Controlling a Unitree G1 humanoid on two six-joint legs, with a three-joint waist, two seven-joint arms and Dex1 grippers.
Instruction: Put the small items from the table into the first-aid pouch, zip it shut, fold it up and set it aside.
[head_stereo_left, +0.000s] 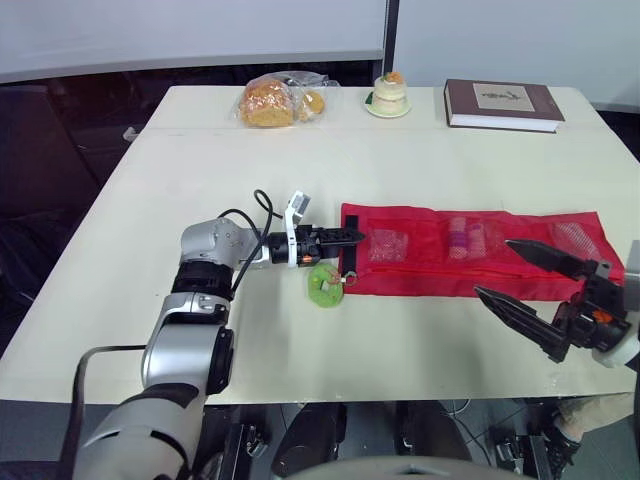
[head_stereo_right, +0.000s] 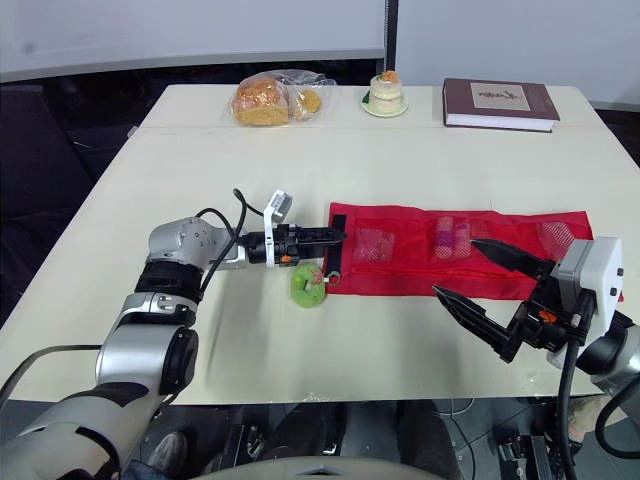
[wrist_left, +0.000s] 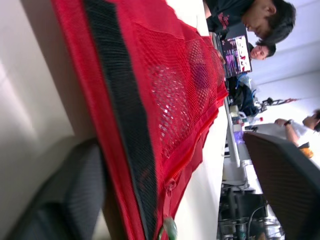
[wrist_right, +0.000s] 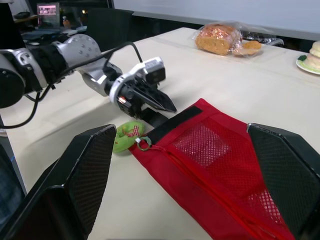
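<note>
The table (head_stereo_left: 420, 170) has the red pouch (head_stereo_left: 430, 278) spread flat and unfolded, mesh pockets up, so I'd guess zipping's next. The right claw (head_stereo_left: 494, 268) hangs wide apart over its near edge, looks parked. The left claw (head_stereo_left: 355, 237) sits at the pouch's left end, fingers apart either side of the edge, right by the green charm (head_stereo_left: 324, 284), probably lining up to grip that edge.

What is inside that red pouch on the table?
Through the mesh of the red pouch, a pale packet shows in one pocket and something pink in the next. What they are, the mesh hides.
</note>
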